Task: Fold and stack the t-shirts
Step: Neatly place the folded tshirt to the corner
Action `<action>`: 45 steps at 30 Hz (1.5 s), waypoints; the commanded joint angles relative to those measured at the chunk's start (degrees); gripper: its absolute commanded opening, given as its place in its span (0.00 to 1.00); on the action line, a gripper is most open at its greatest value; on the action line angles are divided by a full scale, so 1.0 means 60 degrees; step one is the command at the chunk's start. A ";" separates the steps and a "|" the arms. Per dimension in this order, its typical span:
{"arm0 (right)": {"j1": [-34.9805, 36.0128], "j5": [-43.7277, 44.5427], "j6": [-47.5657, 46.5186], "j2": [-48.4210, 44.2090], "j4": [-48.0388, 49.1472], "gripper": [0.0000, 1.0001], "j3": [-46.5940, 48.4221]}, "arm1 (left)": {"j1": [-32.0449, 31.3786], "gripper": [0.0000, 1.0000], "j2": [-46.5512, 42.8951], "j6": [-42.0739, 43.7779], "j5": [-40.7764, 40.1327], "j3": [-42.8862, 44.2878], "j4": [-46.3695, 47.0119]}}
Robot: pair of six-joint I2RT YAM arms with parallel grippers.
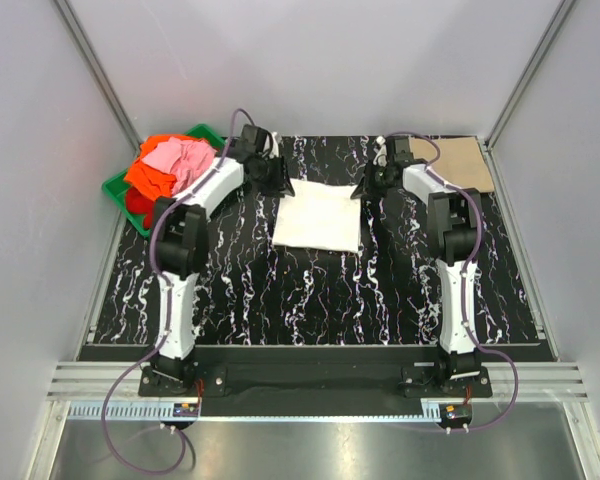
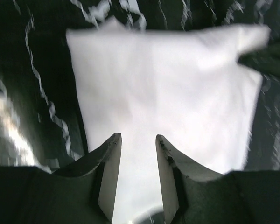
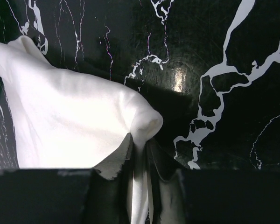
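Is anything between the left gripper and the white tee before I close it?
Nothing visible. The left gripper is open right over the white tee, with only its cloth between the fingers. The right gripper is shut on another corner, off to the side and not in the way.

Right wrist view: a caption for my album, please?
Right gripper pinching a corner of the white t-shirt over the black marbled table.
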 commanded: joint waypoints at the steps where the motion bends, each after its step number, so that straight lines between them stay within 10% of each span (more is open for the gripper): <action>1: 0.0054 0.0486 -0.0546 -0.0499 -0.0253 0.17 -0.0088 | -0.0058 0.41 -0.3738 -0.0106 0.0864 -0.1065 -0.0589; 6: 0.0039 0.0661 -0.0837 -0.1319 -0.0559 0.01 0.0190 | -0.0556 0.45 -0.6279 0.0567 0.0500 -0.4230 -0.0661; 17: -0.0151 0.3782 -0.3518 -0.3428 -0.1949 0.00 0.0423 | -0.0717 0.45 -0.8845 0.1374 -0.0204 -0.7644 -0.0062; 45: -0.2363 0.4955 -0.7562 -0.1981 -0.2903 0.00 0.5213 | -0.1113 0.46 -0.8378 0.1594 -0.0717 -0.8028 0.0056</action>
